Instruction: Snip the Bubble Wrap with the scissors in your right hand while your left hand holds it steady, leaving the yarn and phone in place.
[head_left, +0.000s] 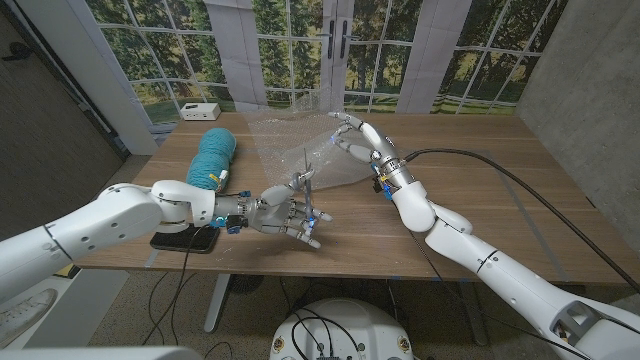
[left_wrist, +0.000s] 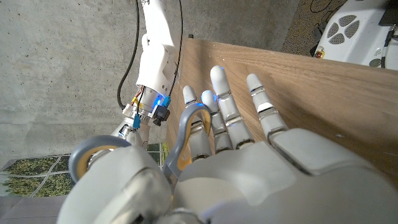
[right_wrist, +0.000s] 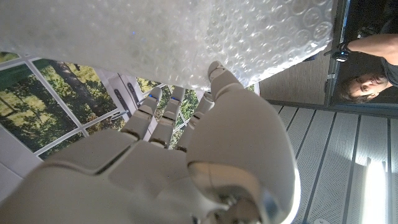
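On the far left of the wooden table (head_left: 480, 190) sits a small white box (head_left: 200, 110). A little nearer lies the blue-green yarn (head_left: 213, 160). Near the front edge lies the dark phone (head_left: 185, 240), partly under the left arm.

Just right of the yarn and phone is the left hand (head_left: 290, 215). It holds the scissors (head_left: 307, 187). In the left wrist view one grey scissor loop sits by the thumb and the other by the fingers, and the long fingers (left_wrist: 221, 102) reach out straight, a little apart. The blades point up and far, toward the wrap. I cannot tell if the blades touch it.

The Bubble Wrap (head_left: 290, 145) is in the middle of the table, on the far side. It is clear and crinkly. Its left part lies on the wood, just right of the yarn, and its right part is lifted up.

The right hand (head_left: 358, 140) holds that lifted part. In the right wrist view the thumb tip (right_wrist: 217, 71) presses on the bubbly sheet (right_wrist: 186, 37), and the other fingers (right_wrist: 149, 109) reach up close together to its edge. So the wrap is pinched.

A person (right_wrist: 367, 68) stands past the wrap in the right wrist view.
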